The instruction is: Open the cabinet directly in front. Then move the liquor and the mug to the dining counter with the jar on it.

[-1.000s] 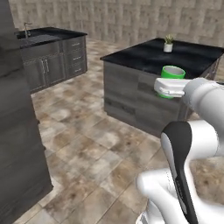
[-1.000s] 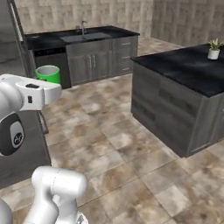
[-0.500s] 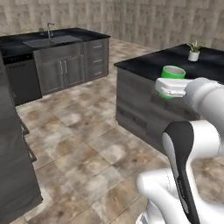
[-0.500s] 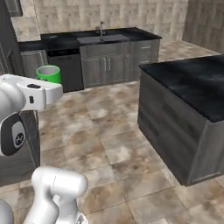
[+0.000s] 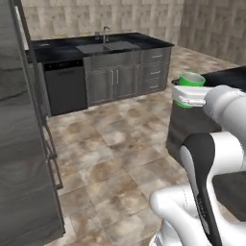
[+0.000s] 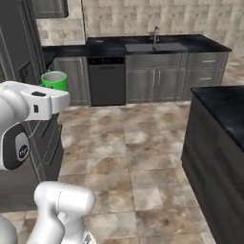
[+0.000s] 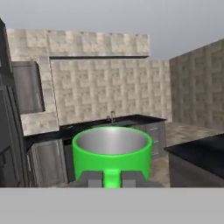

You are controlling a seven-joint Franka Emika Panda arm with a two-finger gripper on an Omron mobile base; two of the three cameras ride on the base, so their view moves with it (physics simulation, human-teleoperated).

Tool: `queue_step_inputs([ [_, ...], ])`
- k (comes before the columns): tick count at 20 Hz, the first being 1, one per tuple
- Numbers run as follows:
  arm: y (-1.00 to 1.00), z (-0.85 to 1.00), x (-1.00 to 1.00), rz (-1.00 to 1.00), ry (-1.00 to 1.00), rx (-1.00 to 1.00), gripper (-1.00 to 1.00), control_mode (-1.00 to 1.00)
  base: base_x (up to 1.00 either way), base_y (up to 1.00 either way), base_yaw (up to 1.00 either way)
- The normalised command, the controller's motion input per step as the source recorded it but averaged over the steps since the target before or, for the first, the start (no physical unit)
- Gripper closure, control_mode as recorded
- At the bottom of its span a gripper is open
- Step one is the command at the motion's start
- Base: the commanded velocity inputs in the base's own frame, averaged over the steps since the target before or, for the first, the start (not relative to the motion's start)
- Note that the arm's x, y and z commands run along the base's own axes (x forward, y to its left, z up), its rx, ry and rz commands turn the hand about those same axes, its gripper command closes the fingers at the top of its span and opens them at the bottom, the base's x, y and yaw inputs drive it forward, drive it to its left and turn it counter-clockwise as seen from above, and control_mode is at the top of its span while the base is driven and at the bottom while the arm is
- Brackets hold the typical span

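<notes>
The mug [image 7: 111, 153] is bright green with a pale inside. It stands upright just beyond my gripper [image 7: 111, 179], which is shut on its handle. From the base cameras the mug [image 5: 191, 79] [image 6: 55, 80] is partly behind the white hand at about chest height, above the tiled floor. My gripper [image 5: 189, 90] [image 6: 53, 90] hides the lower part of the cup there. The liquor, the jar, the cabinet and the dining counter are out of view.
A black-topped wall counter [image 5: 62, 50] [image 6: 190, 44] with a sink, a faucet [image 6: 156, 34] and a dishwasher [image 5: 66, 87] runs along the far wall. A dark island [image 6: 224, 109] [image 5: 226, 77] stands close on the right. A tall dark unit [image 5: 21, 144] rises at the left.
The whole scene has slid rightward in both base views, so the base has turned. The sink counter now sits ahead. The mug stays in my shut gripper.
</notes>
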Motion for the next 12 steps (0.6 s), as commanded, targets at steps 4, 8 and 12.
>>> queue_step_inputs([
  [4, 0.0, 0.0, 0.0, 0.0, 0.0, 0.0, 1.0, 1.0, 1.0, -0.06, 0.5],
  [8, 0.0, 0.0, 0.0, 0.0, 0.0, 0.0, 1.0, 1.0, 1.0, -0.56, 0.44],
  [12, 0.0, 0.0, 0.0, 0.0, 0.0, 0.0, 1.0, 1.0, 0.94, -0.92, 0.35],
])
